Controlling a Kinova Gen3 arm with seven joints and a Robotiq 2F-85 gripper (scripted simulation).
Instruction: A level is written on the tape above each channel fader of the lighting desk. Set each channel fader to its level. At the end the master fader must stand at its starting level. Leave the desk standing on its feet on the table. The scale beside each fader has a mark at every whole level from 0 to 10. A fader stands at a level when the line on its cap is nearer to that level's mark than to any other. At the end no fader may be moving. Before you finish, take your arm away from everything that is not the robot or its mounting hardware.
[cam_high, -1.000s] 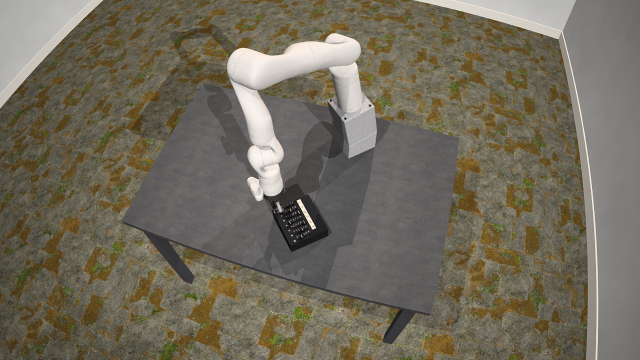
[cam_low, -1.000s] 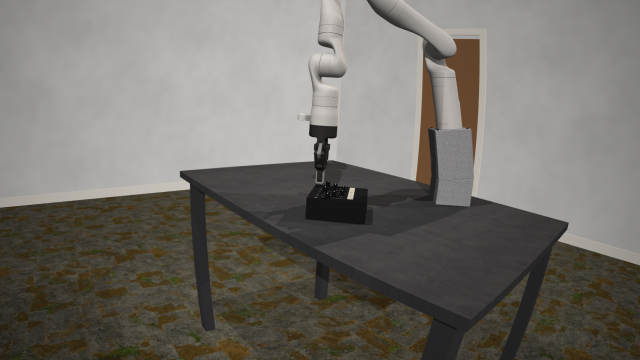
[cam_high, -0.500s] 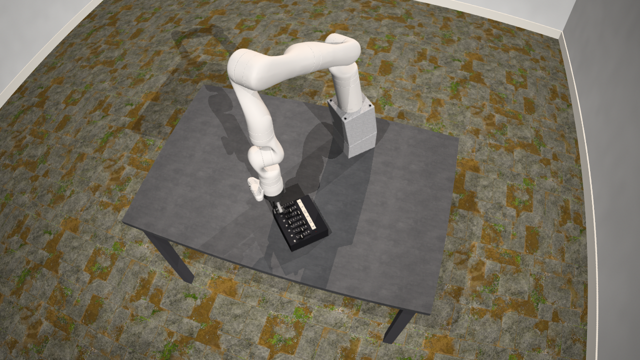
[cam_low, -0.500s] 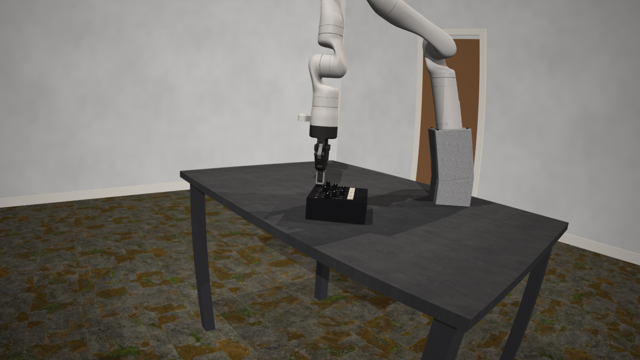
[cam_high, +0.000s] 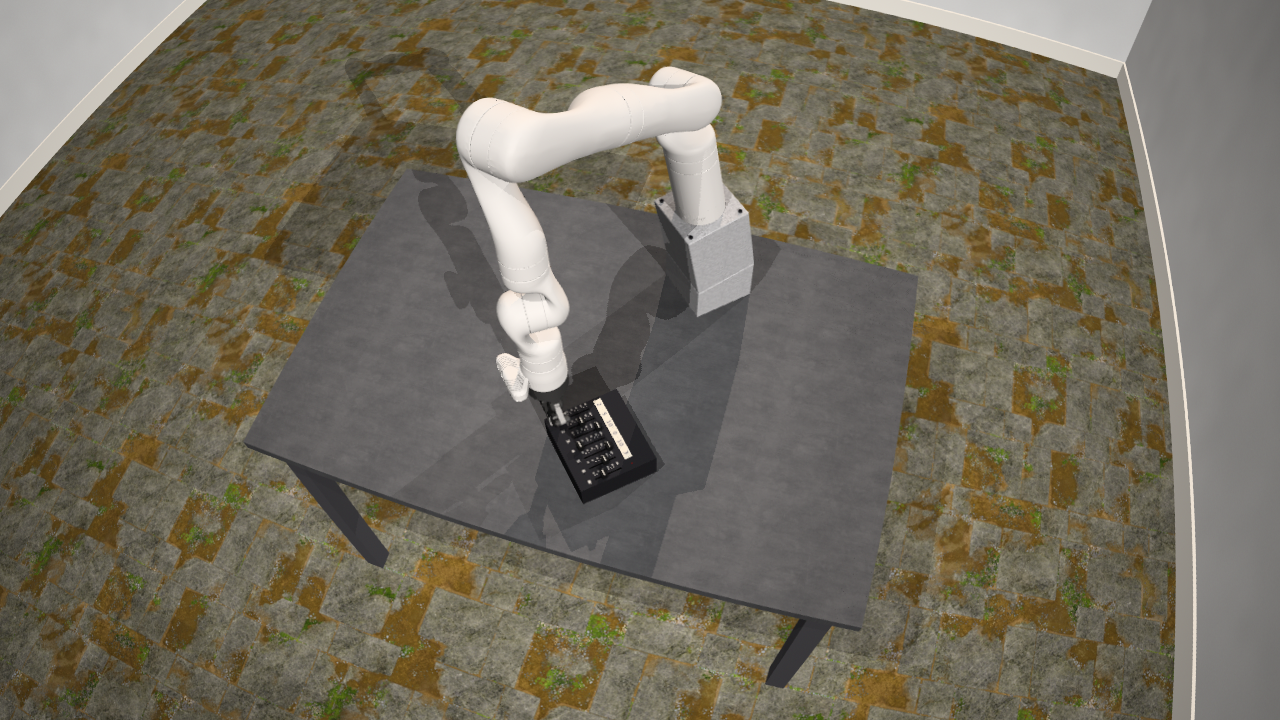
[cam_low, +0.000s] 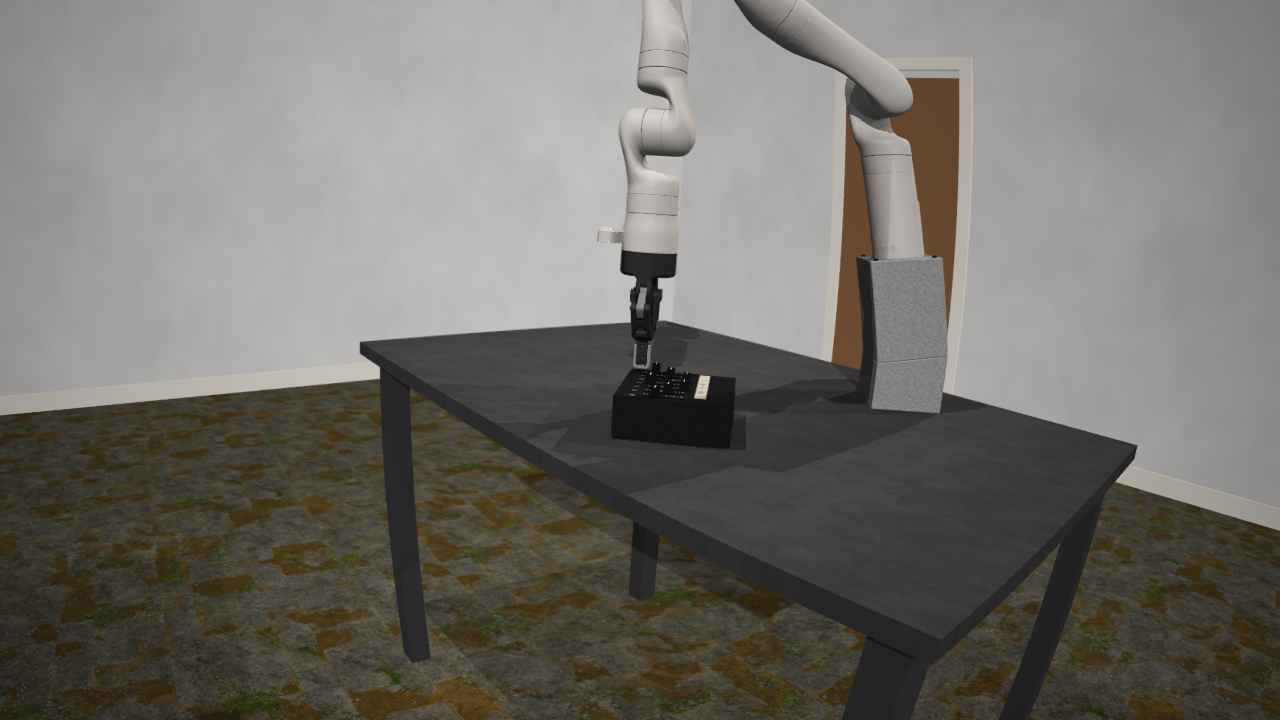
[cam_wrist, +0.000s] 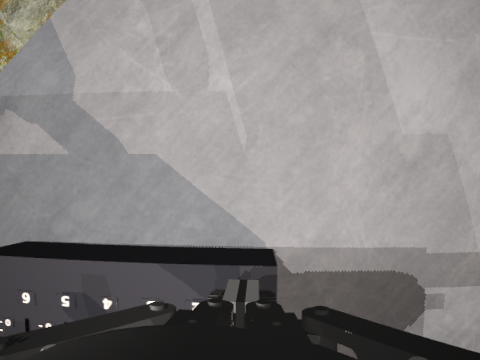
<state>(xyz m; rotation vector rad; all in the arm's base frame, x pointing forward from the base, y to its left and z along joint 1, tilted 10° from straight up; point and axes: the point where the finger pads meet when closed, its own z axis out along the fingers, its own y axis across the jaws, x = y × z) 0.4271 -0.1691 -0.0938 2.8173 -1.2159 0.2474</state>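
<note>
The black lighting desk (cam_high: 617, 484) (cam_low: 671, 426) (cam_wrist: 134, 252) stands flat on the dark table (cam_high: 402, 358) (cam_low: 850, 501) (cam_wrist: 300, 140). A row of faders (cam_high: 588, 436) (cam_low: 660, 374) runs across its top. A pale tape strip (cam_high: 617, 429) (cam_low: 704, 386) lies along the edge away from my gripper. My gripper (cam_high: 555, 414) (cam_low: 641, 358) (cam_wrist: 243, 301) points straight down, shut with nothing between its fingers. Its tips are just over the desk's corner nearest the arm, by the end fader. I cannot tell if they touch a cap. White scale numbers (cam_wrist: 66, 300) show in the wrist view.
The arm's grey pedestal (cam_high: 716, 259) (cam_low: 899, 331) stands at the back of the table. A brown door (cam_low: 935, 179) is in the wall behind it. The patterned floor (cam_high: 179, 223) lies around the table.
</note>
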